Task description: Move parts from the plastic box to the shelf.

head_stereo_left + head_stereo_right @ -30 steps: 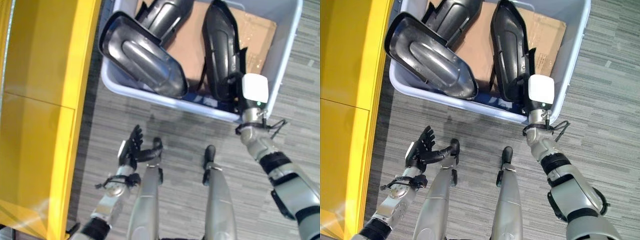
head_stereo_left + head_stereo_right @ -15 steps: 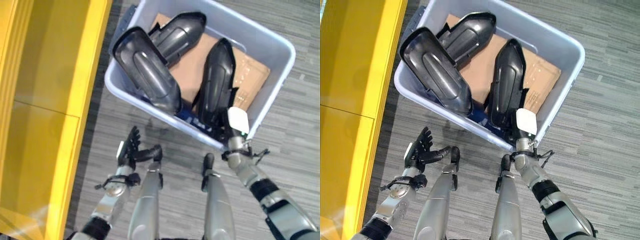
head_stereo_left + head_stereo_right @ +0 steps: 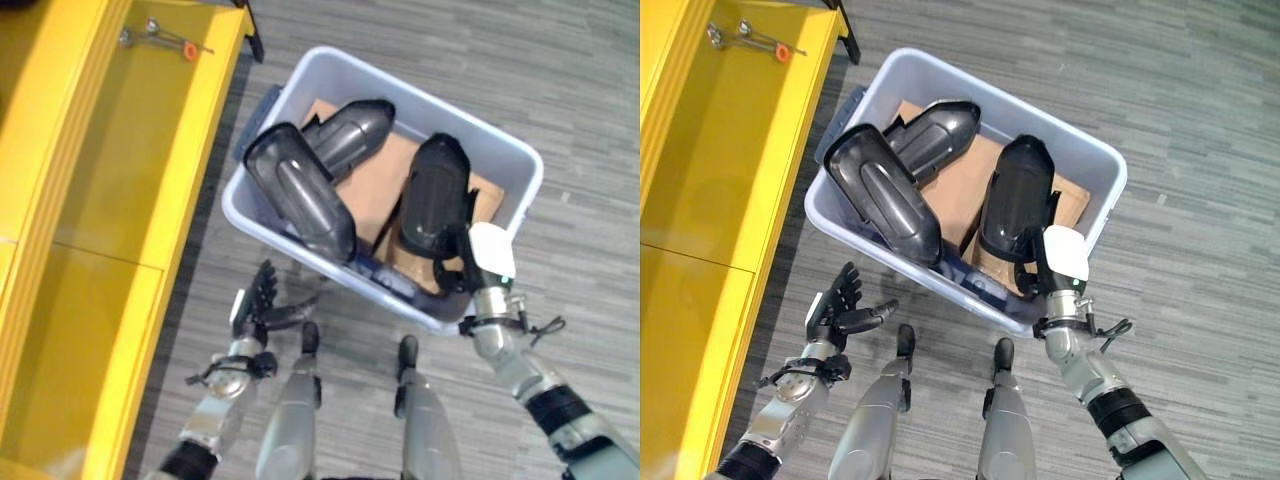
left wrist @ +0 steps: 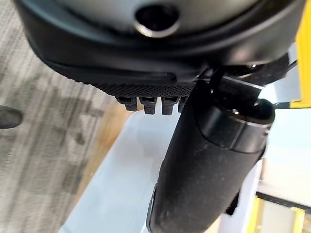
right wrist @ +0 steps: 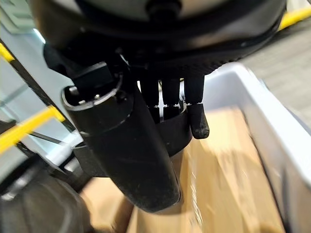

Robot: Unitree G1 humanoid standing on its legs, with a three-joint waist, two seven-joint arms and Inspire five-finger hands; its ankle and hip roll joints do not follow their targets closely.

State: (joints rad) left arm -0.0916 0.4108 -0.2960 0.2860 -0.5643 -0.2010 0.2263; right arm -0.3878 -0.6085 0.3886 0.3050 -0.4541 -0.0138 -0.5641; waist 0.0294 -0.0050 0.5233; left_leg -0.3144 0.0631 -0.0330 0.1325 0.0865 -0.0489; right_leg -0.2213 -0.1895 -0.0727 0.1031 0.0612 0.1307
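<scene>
A pale plastic box (image 3: 521,166) stands on the floor with three dark moulded parts on cardboard (image 3: 371,186). One part (image 3: 300,196) leans on the box's left side, a second (image 3: 352,134) lies behind it, and a third (image 3: 435,196) is at the right. My right hand (image 3: 468,277), white cover on its back, is at the third part's near end; in the right wrist view its fingers (image 5: 167,99) and thumb curl on the part's dark rim (image 5: 171,136). My left hand (image 3: 255,304) hangs open above the floor, just short of the box's near left wall.
A yellow shelf (image 3: 110,200) runs along the left, close to the box. Small metal items with an orange piece (image 3: 155,35) lie at its far end. Grey plank floor surrounds the box on the right and far side.
The whole picture has shifted: the camera has moved, and the box now shows whole and farther off. My right hand stays at the right part's near end. The left hand stays open.
</scene>
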